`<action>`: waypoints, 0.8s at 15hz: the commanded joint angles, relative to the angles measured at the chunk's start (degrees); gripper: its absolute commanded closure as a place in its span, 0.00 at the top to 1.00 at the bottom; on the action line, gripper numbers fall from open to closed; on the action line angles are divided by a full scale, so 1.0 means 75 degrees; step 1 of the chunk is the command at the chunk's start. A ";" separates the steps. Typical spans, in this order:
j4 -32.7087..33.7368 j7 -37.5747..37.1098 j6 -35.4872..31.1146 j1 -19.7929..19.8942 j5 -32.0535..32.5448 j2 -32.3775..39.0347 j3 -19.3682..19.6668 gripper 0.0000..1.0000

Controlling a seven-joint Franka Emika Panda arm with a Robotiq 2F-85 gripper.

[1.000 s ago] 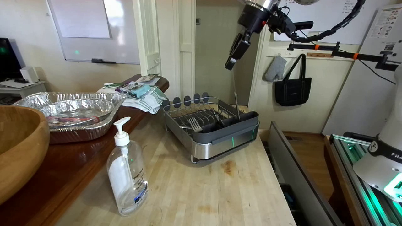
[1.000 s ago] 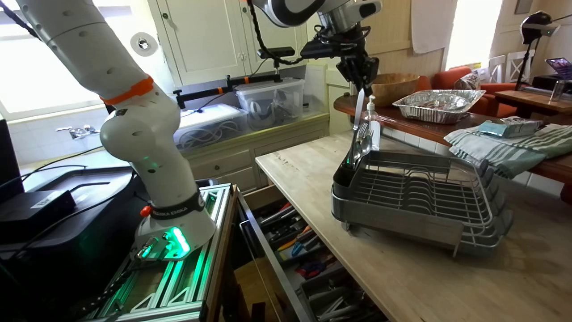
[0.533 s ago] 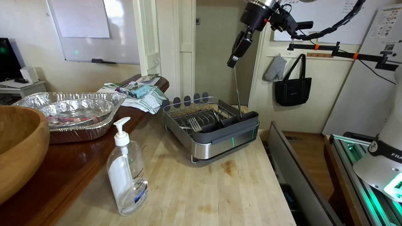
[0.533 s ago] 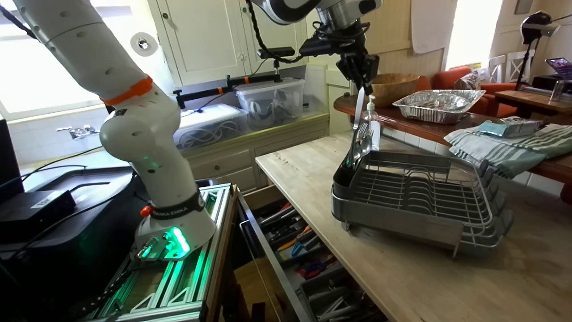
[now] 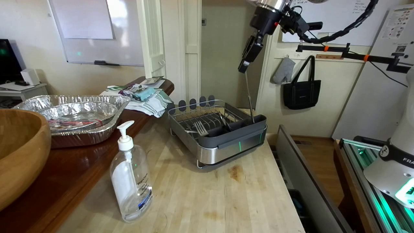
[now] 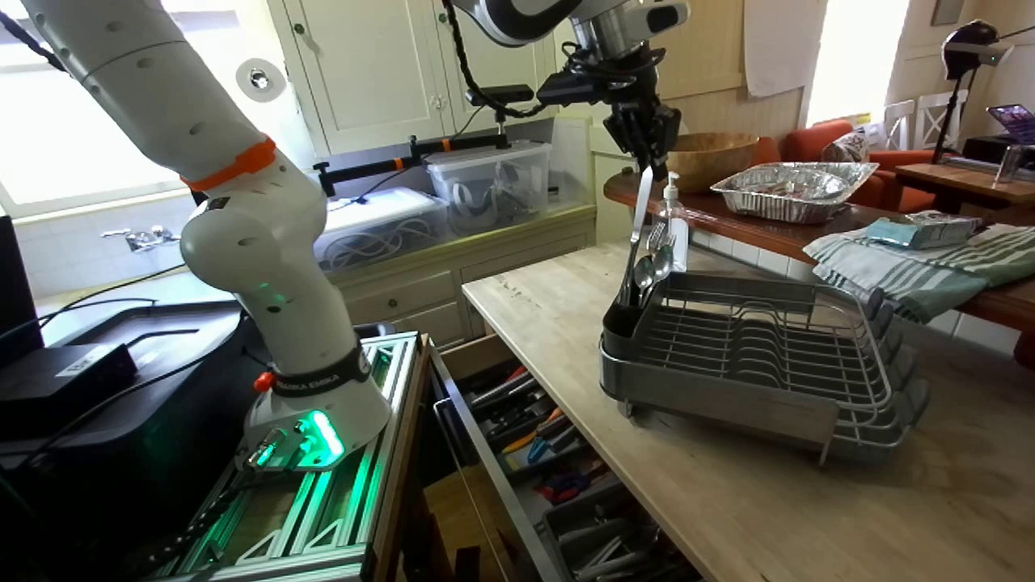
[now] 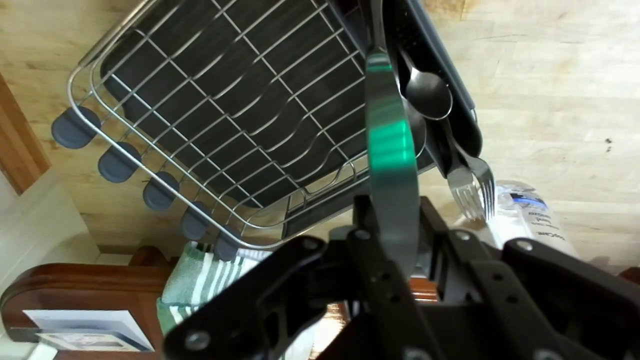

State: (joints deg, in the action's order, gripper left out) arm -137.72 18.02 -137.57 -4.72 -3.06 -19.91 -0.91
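My gripper (image 5: 242, 69) points down above the dish rack (image 5: 210, 156). It is shut on the blade end of a silver table knife (image 5: 248, 94), which shows between the fingers (image 7: 395, 202) in the wrist view. The knife (image 6: 641, 206) stands upright with a slight tilt. Its handle runs down into the dark grey cutlery caddy (image 5: 233, 136), where its lower end is hidden. Spoons (image 7: 429, 95) and forks (image 7: 464, 190) lean in the same caddy, beside the knife and apart from the gripper.
A clear pump bottle (image 5: 131, 181) stands on the wooden counter (image 5: 210, 207). An open drawer (image 5: 305, 178) with utensils runs along the counter's edge. A wooden bowl (image 5: 19, 149), foil trays (image 5: 87, 137) and a striped towel (image 6: 914, 263) lie on the brown ledge.
My gripper and the knife have shifted together, to the right in an exterior view and slightly left in the opposite one. The knife's lower part has moved along the caddy. Nothing else has moved.
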 commanded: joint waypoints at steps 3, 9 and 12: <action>-0.0325 0.0034 -0.0152 0.0000 0.0120 -0.0125 0.0174 0.06; -0.0580 0.0346 -0.0829 -0.0064 -0.0057 0.0112 0.0413 0.06; -0.0692 0.0408 -0.1139 -0.0113 -0.0163 0.0302 0.0480 0.06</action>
State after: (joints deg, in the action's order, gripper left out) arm -141.63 19.89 -143.05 -4.78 -3.31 -18.81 1.79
